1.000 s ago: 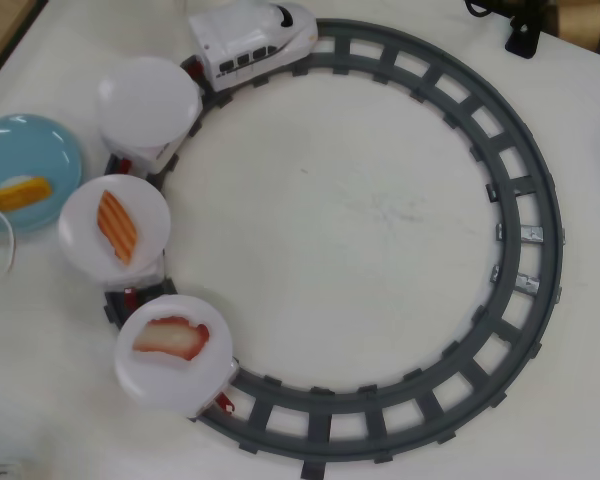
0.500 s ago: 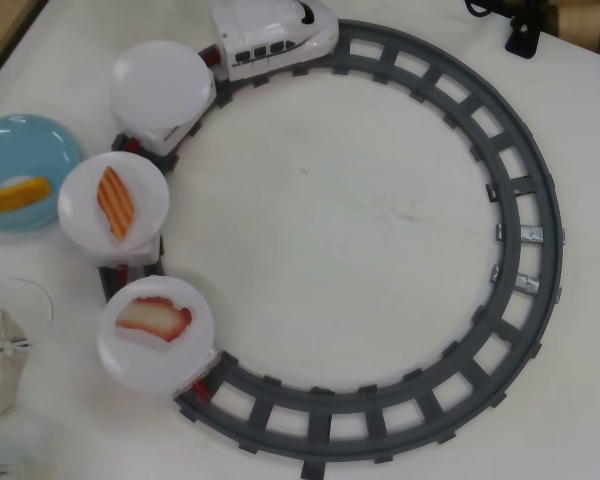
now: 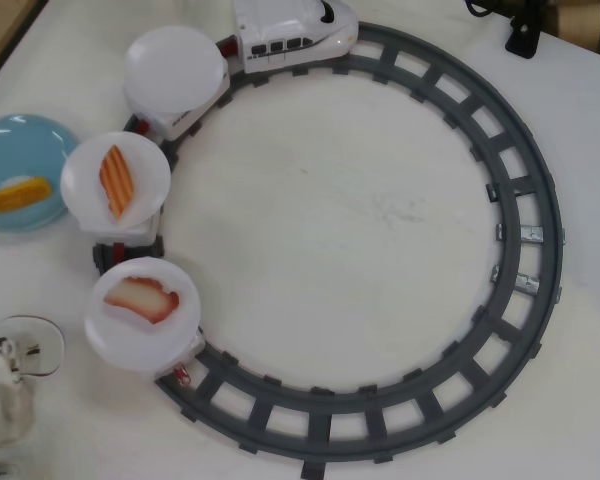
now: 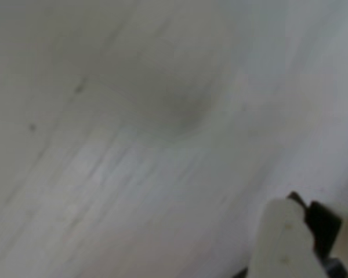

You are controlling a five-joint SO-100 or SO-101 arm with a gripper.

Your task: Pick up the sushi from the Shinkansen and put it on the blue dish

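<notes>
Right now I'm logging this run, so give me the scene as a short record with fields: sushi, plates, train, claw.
egg sushi: lying on the blue dish, overhead view
blue dish: at the left edge, off the track
front plate: empty
middle plate: orange-and-white striped piece
rear plate: red-and-white piece
Shinkansen: on the grey track, top of view
claw: one white finger in wrist view, over bare table; open or shut unclear

Yellow-orange sushi (image 3: 17, 193); light-blue dish (image 3: 42, 140); white Shinkansen (image 3: 292, 30).
</notes>
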